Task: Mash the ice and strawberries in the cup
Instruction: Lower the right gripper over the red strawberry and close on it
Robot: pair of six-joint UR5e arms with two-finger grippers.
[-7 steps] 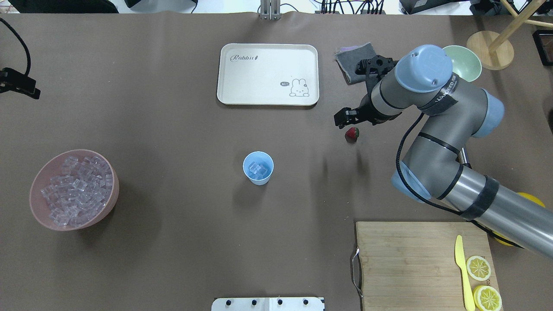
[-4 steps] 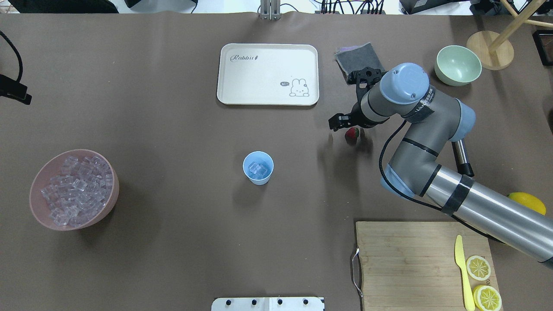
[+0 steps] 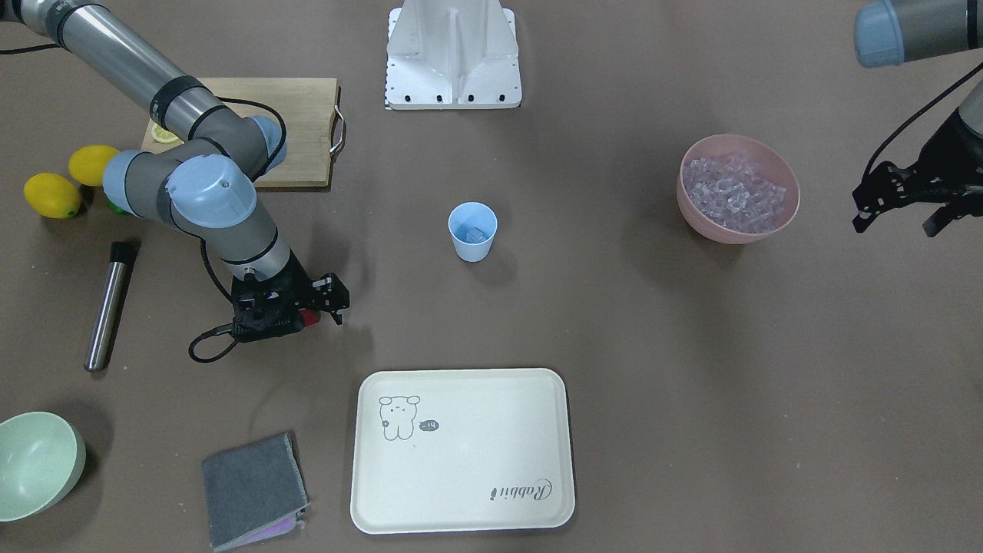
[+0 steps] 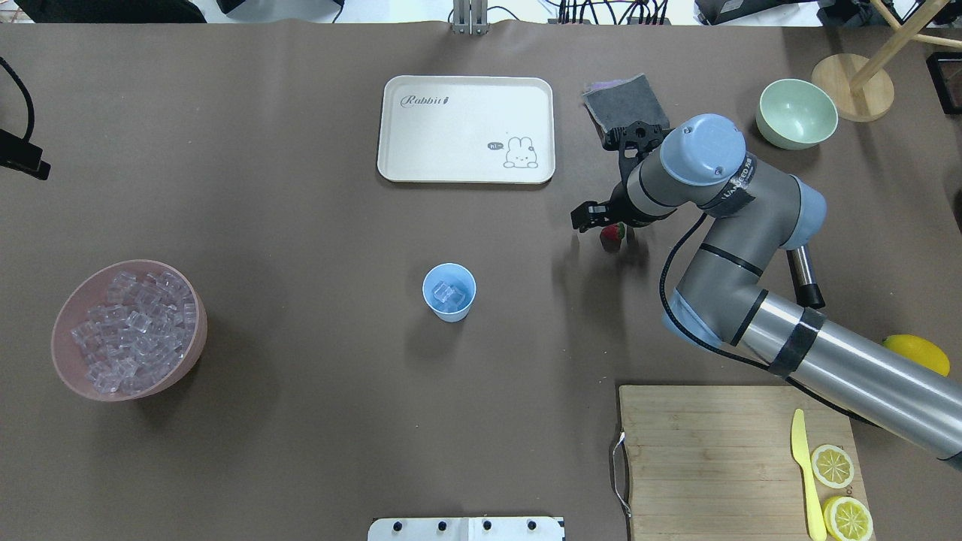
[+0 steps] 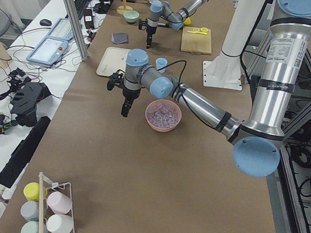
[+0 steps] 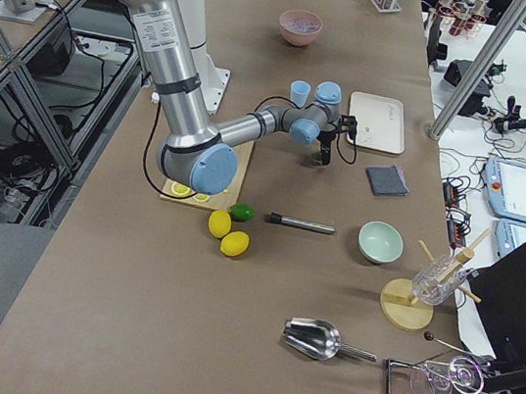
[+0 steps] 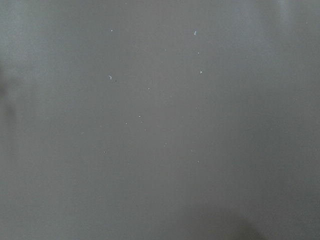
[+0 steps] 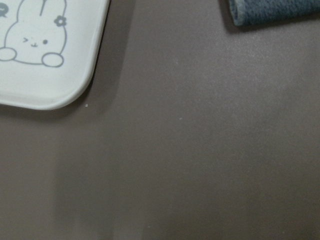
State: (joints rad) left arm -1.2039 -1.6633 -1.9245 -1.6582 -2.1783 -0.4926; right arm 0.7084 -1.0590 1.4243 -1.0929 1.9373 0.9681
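The light blue cup (image 4: pixel 449 292) stands mid-table with a few ice cubes (image 4: pixel 448 293) inside it. More ice (image 4: pixel 134 330) fills the pink bowl (image 4: pixel 66 309) at the left. The red strawberry (image 4: pixel 612 235) lies on the table to the right of the cup. My right gripper (image 4: pixel 603 225) is low over it and open, with one finger (image 4: pixel 585 216) just left of the berry; the wrist hides the other finger. In the front-facing view the strawberry (image 3: pixel 309 317) shows under that gripper (image 3: pixel 319 307). My left gripper (image 3: pixel 895 221) hangs open and holds nothing, beyond the pink bowl (image 3: pixel 791 207).
A white rabbit tray (image 4: pixel 466 128) and a grey cloth (image 4: pixel 624 101) lie at the far side. A pale green bowl (image 4: pixel 797 113) sits far right. A metal cylinder (image 3: pixel 107 303), lemons (image 3: pixel 52 194), and a cutting board (image 4: pixel 714 451) with lemon slices and a yellow knife lie near my right arm.
My right arm has dropped lower and drawn in, bringing its gripper down beside the strawberry. My left gripper has slid further out past the view's left edge.
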